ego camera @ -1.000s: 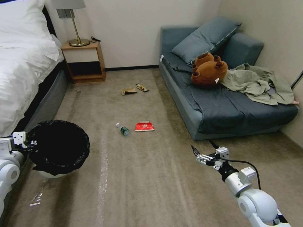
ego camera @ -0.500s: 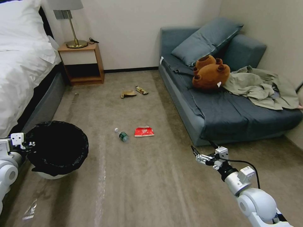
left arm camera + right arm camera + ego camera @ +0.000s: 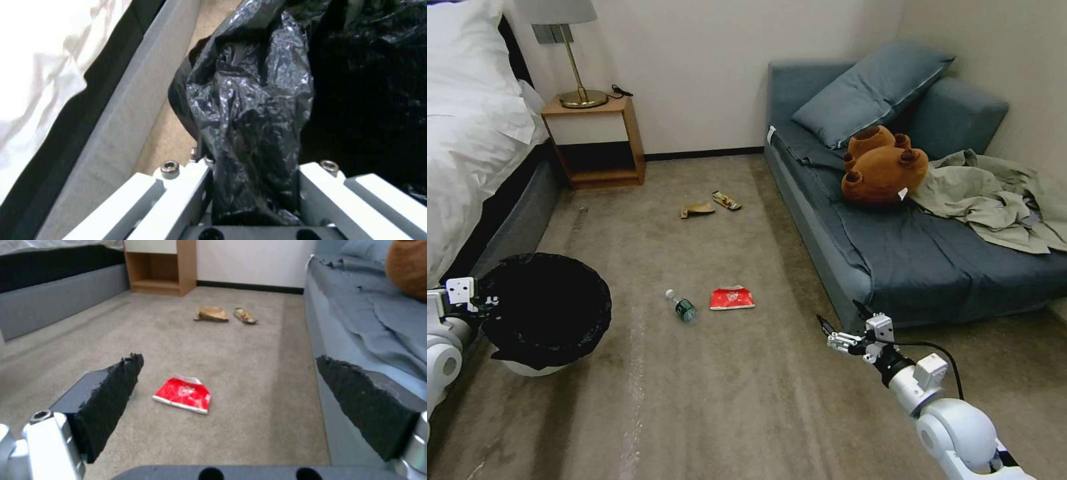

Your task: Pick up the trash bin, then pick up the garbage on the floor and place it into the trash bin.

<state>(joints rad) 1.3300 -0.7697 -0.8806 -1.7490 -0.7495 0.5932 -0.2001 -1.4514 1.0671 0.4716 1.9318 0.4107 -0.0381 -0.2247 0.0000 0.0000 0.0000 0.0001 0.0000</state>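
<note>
Four bits of garbage lie mid-floor: bottle (image 3: 682,308), red packet (image 3: 732,298), paper scrap (image 3: 697,209), candy wrapper (image 3: 726,200). Left gripper (image 3: 253,186) pinches the bin (image 3: 542,310) by its bagged rim, seemingly to carry it. Right gripper (image 3: 249,406) hovers spread wide facing the packet.

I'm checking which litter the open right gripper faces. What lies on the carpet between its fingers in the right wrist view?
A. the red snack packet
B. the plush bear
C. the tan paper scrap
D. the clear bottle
A: the red snack packet lies on the carpet, framed between the spread fingers of the right gripper.
</note>
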